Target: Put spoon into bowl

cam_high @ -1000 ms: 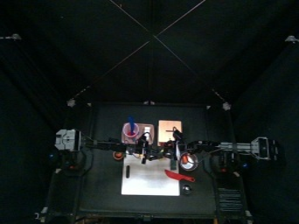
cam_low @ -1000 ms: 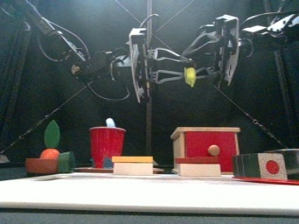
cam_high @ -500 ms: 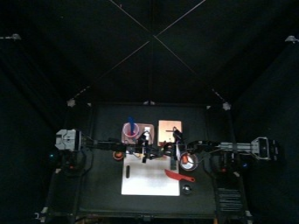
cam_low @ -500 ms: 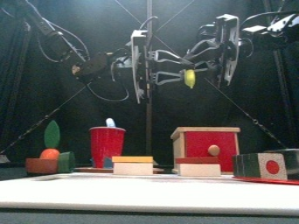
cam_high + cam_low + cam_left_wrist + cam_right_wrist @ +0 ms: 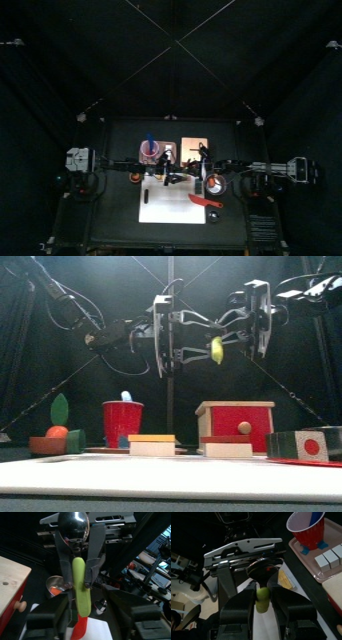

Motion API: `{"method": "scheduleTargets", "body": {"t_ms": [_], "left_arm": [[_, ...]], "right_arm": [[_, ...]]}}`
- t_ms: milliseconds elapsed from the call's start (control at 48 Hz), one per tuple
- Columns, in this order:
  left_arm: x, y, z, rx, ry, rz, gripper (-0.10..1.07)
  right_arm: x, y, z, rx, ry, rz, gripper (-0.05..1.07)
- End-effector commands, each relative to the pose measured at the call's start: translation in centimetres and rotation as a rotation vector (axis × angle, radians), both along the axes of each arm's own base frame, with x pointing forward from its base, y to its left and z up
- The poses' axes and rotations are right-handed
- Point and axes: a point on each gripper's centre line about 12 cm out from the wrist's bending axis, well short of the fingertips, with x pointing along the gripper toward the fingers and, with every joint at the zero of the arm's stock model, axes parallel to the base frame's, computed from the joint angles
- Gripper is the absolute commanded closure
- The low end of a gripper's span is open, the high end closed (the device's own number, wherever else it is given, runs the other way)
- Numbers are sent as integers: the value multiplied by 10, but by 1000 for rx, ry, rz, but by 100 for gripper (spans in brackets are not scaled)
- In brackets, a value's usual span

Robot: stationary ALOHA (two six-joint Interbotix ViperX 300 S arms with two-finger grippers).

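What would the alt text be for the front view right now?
Two black robot arms meet high above the table, the right gripper holding a yellow-green spoon in mid-air beside the open left gripper. Below stand a red cup, a red wooden box and small blocks.

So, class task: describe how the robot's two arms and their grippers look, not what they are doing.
Both arms are black and jointed, with loose black cables looping beside them. The left gripper and right gripper each have two long, tapering black jaws pointing sideways from a wrist with a pale metal plate. No markings can be made out.
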Motion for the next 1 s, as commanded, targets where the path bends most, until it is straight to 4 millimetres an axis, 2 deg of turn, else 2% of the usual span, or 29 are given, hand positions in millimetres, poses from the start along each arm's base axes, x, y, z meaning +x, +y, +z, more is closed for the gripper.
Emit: {"method": "scheduleTargets", "body": {"t_ms": [0, 62, 208, 333, 604, 708, 854, 979], "left_arm": [[5, 2, 16, 9, -50, -1, -3], [4, 2, 16, 10, -49, 0, -7], [1, 2, 16, 11, -37, 2, -5], [-3, 2, 16, 11, -28, 5, -5], [-22, -3, 24, 54, -17, -27, -5], [-31, -7, 25, 95, 14, -54, -5], [-39, -7, 28, 122, 58, -47, -5], [-41, -7, 29, 133, 87, -41, -5]], "right_arm": [[0, -1, 8, -3, -24, -3, 43], [0, 0, 8, -4, -25, 0, 43], [-3, 1, 7, 0, -27, 3, 43], [-10, 11, 7, 21, -35, 20, 43], [-42, 29, -5, 132, -24, -13, 43], [-52, 33, -15, 161, 38, -58, 43], [-64, 43, -31, 213, 214, -155, 43], [-74, 53, -36, 269, 322, -202, 43]]}}
